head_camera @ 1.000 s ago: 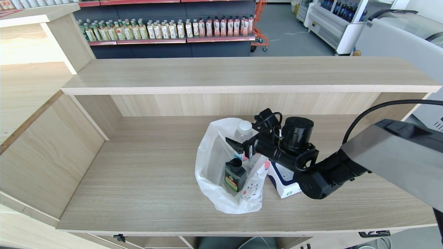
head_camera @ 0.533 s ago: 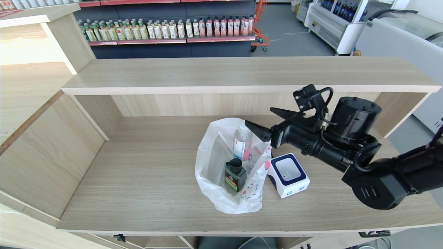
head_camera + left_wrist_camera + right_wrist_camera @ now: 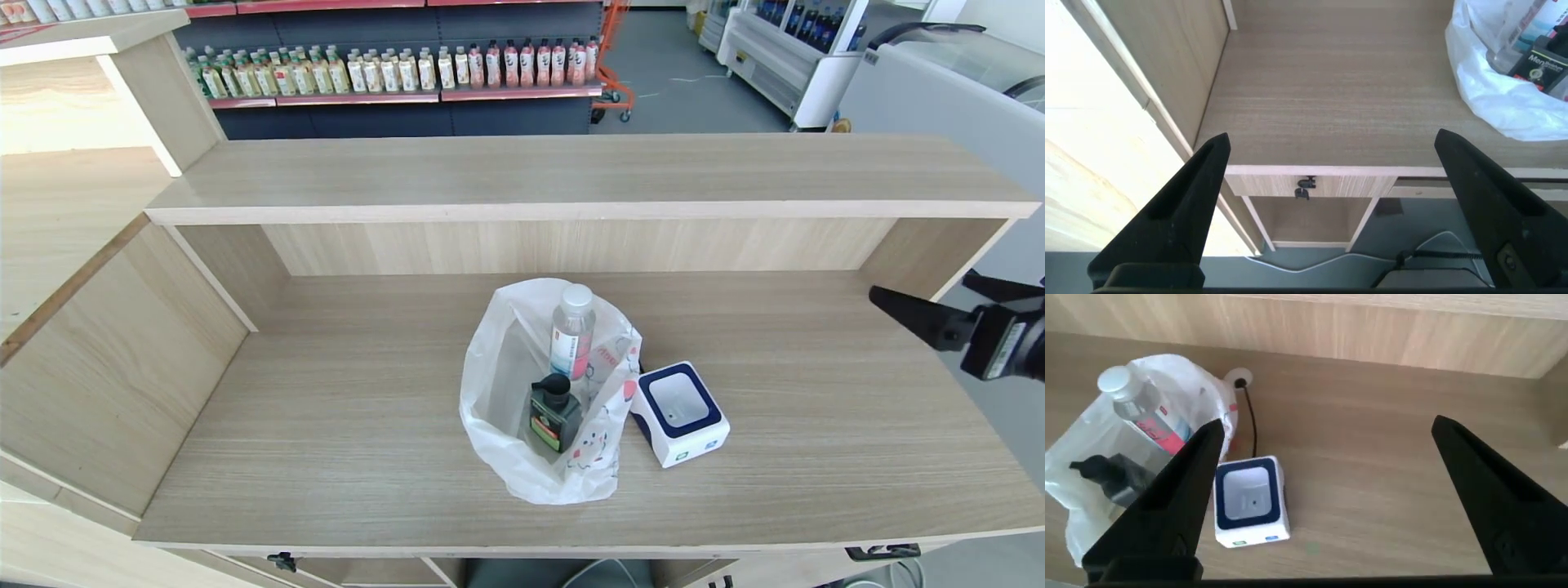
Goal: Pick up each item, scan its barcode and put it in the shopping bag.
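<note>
Fingers [image 3: 1167,514] of the right gripper [image 3: 917,283] stand wide apart and empty, out at the 3 o'clock edge of the counter [image 3: 343,408]. The left gripper [image 3: 1333,137] is likewise spread wide and holds nothing, short of the counter's near edge at about 7 o'clock from the shopping bag [image 3: 498,384]. The white bag sits mid-counter, mouth open. Inside it a clear bottle [image 3: 571,335] stands upright, with a dark pump bottle [image 3: 555,416] at its 6 o'clock. The scanner [image 3: 679,412] rests just beside the bag at 4 o'clock.

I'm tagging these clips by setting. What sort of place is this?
Probably a shop's checkout: shelves of bottled drinks stand behind, and a barcode scanner sits beside a filled shopping bag.
</note>
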